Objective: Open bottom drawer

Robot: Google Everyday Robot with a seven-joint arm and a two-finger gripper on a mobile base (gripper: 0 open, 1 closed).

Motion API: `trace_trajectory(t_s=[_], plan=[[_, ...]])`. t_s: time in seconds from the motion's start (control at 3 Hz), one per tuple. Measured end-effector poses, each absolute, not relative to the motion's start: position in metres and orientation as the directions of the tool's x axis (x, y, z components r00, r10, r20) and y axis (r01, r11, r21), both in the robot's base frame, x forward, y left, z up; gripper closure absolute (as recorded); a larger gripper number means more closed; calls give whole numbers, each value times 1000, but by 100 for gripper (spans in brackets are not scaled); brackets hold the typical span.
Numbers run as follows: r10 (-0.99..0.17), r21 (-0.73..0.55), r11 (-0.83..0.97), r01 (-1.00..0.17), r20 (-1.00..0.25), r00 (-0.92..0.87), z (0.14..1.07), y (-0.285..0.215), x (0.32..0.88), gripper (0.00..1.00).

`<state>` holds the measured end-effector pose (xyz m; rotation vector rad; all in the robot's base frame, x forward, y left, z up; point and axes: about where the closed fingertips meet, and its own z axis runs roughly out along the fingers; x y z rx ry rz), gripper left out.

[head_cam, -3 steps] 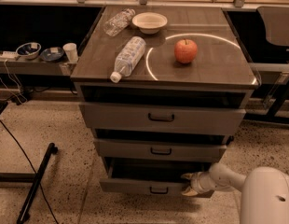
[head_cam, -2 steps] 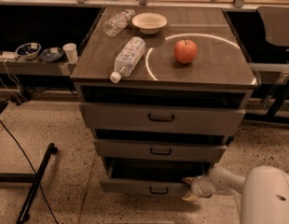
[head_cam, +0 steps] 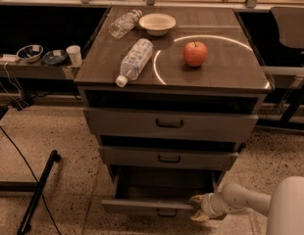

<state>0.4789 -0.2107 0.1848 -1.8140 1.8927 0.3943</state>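
The bottom drawer (head_cam: 142, 207) is the slimmest of three grey drawers and stands pulled out toward me, its dark inside (head_cam: 162, 184) showing. Its small dark handle (head_cam: 166, 213) sits at the centre of the front, low in the view. My gripper (head_cam: 197, 208) is at the right end of the drawer's front, touching it, with my pale arm (head_cam: 245, 202) reaching in from the lower right. The middle drawer (head_cam: 169, 158) and the top drawer (head_cam: 169, 124) are only slightly out.
On the cabinet top (head_cam: 225, 72) lie two clear plastic bottles (head_cam: 135, 60) (head_cam: 123, 23), a white bowl (head_cam: 157, 22) and a red apple (head_cam: 195, 53). A low shelf at left holds bowls (head_cam: 29, 52) and a cup (head_cam: 73, 54). A black stand leg (head_cam: 37, 192) lies on the floor at left.
The bottom drawer has slid further out toward me. My gripper has moved with its right end, down in the view.
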Motion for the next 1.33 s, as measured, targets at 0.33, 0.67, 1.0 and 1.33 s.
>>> trace_trajectory(t_s=[0.33, 0.67, 1.0, 1.33], plan=[[-848, -157, 68, -985, -530, 26, 207, -202, 471, 47], [-857, -204, 59, -977, -512, 55, 235, -196, 483, 49], [-856, -191, 71, -979, -516, 38, 235, -194, 502, 68], [-845, -180, 138, -974, -534, -21, 218, -210, 532, 91]])
